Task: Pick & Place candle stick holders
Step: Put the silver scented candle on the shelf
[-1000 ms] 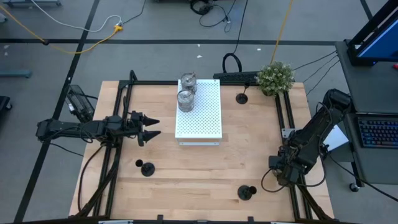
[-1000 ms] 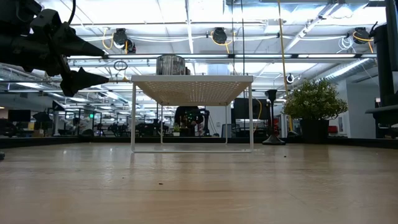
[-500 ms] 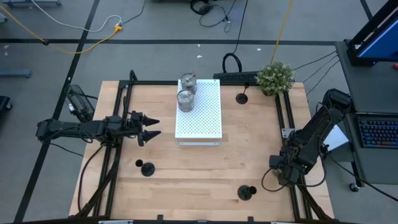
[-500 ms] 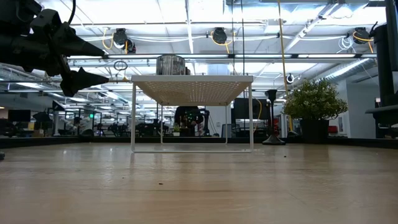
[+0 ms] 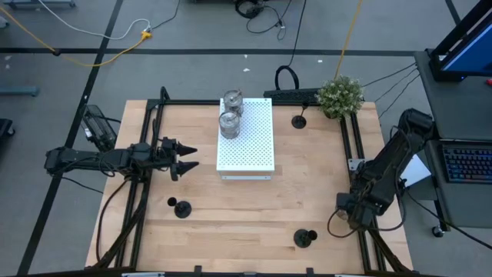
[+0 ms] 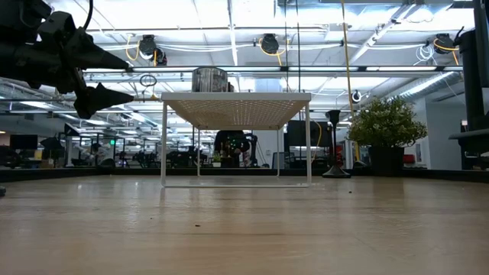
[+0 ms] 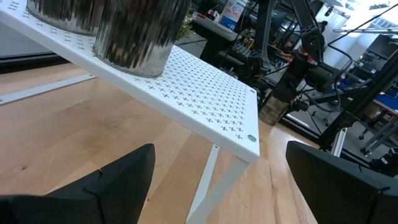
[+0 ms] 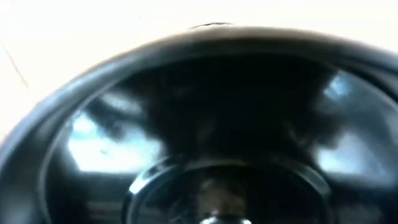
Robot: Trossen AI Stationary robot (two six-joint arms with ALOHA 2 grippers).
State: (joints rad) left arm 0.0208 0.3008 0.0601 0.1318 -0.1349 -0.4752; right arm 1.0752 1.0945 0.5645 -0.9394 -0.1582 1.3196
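Observation:
Two silver candle stick holders [image 5: 231, 100] [image 5: 228, 123] stand on the far end of the white perforated board [image 5: 250, 150]; the left wrist view shows them close up [image 7: 137, 31]. Black holders stand on their round bases on the table, at the far right [image 5: 299, 121], near left [image 5: 182, 208] and near right [image 5: 305, 238]. My left gripper [image 5: 188, 156] hovers open and level at the table's left, pointing at the board. My right gripper [image 5: 350, 209] points down at the table's right edge. A dark glossy round thing [image 8: 211, 124] fills its wrist view; what it is does not show.
A green bushy plant [image 5: 340, 95] stands at the far right corner. Black frame rails [image 5: 150, 138] run along the table's left and right sides. Bare wood lies between the board and the near edge.

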